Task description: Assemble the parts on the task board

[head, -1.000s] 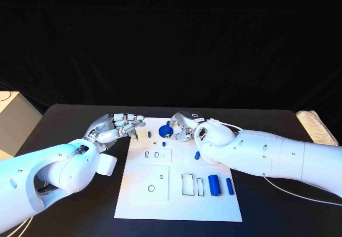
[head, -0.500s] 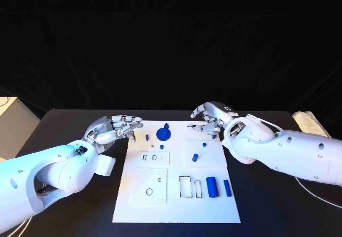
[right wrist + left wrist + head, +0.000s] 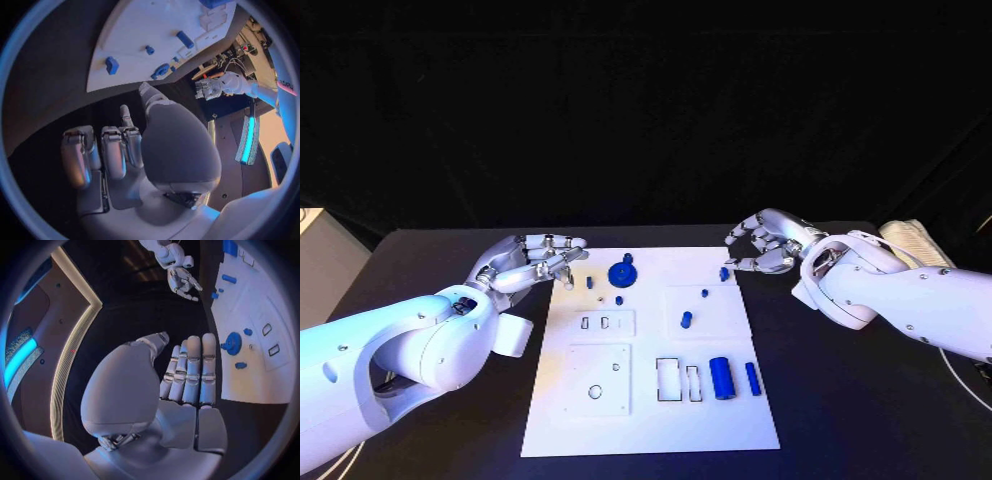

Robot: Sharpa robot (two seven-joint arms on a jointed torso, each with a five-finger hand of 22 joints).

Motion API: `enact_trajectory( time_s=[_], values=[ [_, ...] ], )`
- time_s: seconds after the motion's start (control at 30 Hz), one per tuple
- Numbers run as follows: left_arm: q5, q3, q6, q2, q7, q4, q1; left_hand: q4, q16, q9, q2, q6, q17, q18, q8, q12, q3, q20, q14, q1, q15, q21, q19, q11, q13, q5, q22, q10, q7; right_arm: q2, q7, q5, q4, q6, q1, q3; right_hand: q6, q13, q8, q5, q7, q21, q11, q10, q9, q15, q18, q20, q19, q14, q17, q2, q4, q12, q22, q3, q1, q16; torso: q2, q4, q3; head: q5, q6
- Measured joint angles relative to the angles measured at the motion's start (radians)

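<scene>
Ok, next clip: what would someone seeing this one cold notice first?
Probably the white task board in the middle of the black table, dotted with small blue parts; the round blue part near its far edge stands out. Then the two silver hands flanking that far end: the left hand hovers by the board's left edge, and the right hand hangs just off its far right corner, holding nothing.

We see a dim, black-draped scene where bluish overhead light makes the flat white rectangular task board [image 3: 653, 400] the brightest surface, with little shadow on it. The head view is sharp. Both wrist views bend straight edges strongly toward their dark circular rims, and glowing cyan strips flare there.
</scene>
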Motion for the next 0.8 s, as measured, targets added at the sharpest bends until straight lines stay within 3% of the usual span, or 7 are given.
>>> enact_trajectory(
  time_s=[0.23, 0.8],
  values=[
    [-0.003, 0.0, 0.002, 0.0, 0.0, -0.006, 0.0, 0.0, 0.0, 0.0, 0.0, 0.0, 0.0, 0.0, 0.0, 0.0, 0.0, 0.0, 0.0, 0.0, 0.0, 0.0, 0.0, 0.0, 0.0, 0.0, 0.001, 0.0, 0.0, 0.005, 0.026, 0.03, -0.052, 0.033, -0.023, -0.003, -0.003, 0.0, -0.006, 0.01, 0.003, 0.0, 0.0, 0.0, -0.003, 0.003, 0.0, 0.0, 0.0, -0.003, 0.0, 0.007, -0.025, -0.004, 0.0, 0.017, 0.055, 0.0, 0.001, 0.0023, 0.0006, -0.003, -0.005],
    [-0.007, 0.0, 0.007, -0.001, 0.0, -0.007, 0.0, 0.0, 0.0, 0.001, 0.0, 0.0, -0.001, 0.0, 0.0, 0.0, 0.0, 0.0, 0.0, 0.0, 0.0, 0.004, 0.0, 0.0, 0.001, 0.0, 0.0, 0.0, 0.0, 0.061, 0.038, 0.055, -0.124, 0.065, -0.055, -0.004, -0.003, 0.0, -0.01, 0.021, 0.003, 0.0, 0.0, 0.0, -0.004, 0.007, 0.0, 0.0, 0.0, 0.0, 0.0, 0.016, -0.036, -0.004, 0.001, 0.028, 0.072, 0.0, 0.004, 0.0053, 0.0024, -0.008, -0.018]
  ],
)
